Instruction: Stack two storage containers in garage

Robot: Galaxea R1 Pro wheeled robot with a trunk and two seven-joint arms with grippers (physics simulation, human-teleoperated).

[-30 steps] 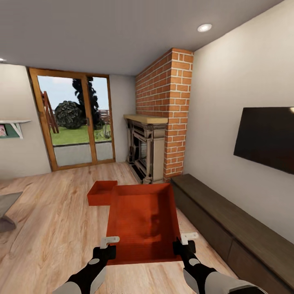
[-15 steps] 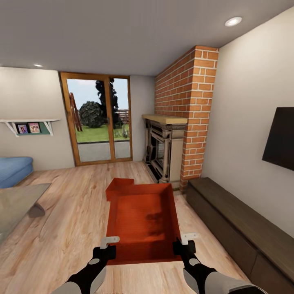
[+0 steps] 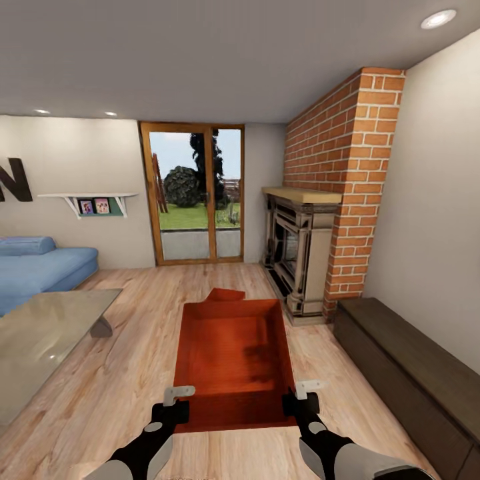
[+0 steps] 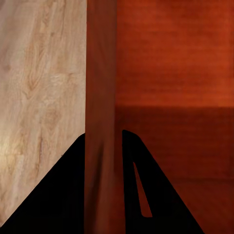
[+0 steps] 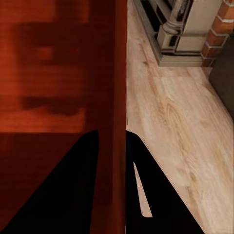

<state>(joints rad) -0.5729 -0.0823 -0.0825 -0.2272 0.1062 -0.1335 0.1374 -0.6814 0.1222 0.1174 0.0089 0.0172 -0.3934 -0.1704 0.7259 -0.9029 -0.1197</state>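
Black wall letter "N" [image 3: 15, 180] above blue sofa [image 3: 40, 267]

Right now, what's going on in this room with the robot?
The robot is carrying an open orange-red rectangular storage container in front of itself, above the light wood plank floor of the living room. Its left hand is clamped on the container's left wall and its right hand on the right wall. A corner of the second orange-red container peeks out just behind it. Ahead are a brick-column fireplace and a glass patio door.
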